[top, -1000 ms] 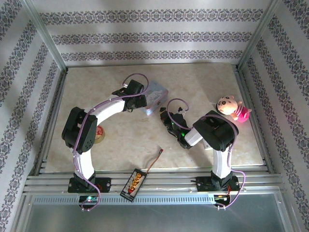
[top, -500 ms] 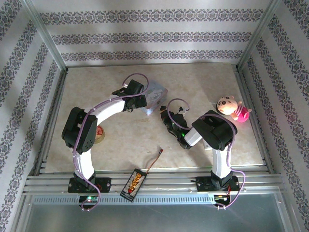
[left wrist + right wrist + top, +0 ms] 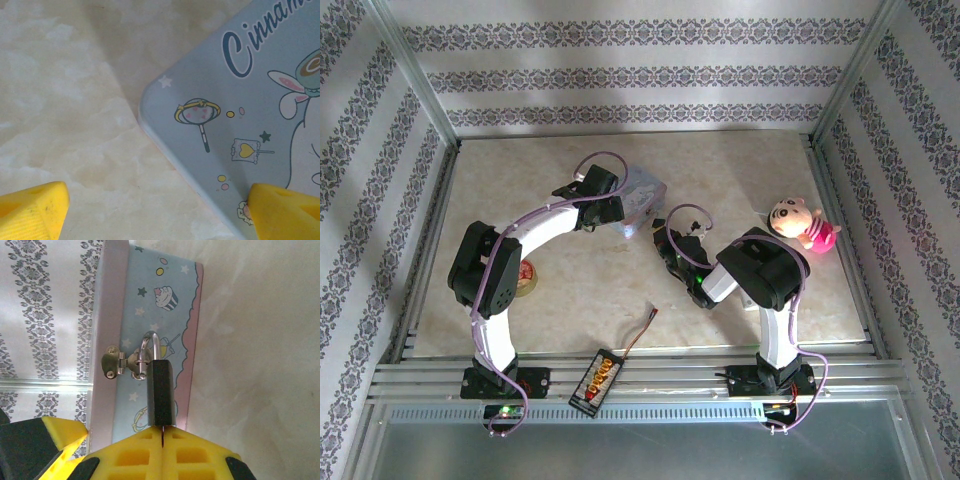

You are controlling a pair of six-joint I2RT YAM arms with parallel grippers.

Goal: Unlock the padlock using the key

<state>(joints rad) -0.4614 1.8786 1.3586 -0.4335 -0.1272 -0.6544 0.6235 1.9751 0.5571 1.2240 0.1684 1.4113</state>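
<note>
Right arm (image 3: 760, 280) bent, right pincer (image 3: 167, 452) clamping key (image 3: 163, 436) in padlock (image 3: 161, 390).

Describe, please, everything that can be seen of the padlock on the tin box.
The padlock has a small, dark, slim rectangular body, metal by its look, with a thin silvery shackle. The shackle passes through the ring of a silvery hasp on the side of the pale-blue tin, and looks open. The body lies against the tin's side. At its keyhole end a thin key reaches it, pinched in the shut right tool.
</note>
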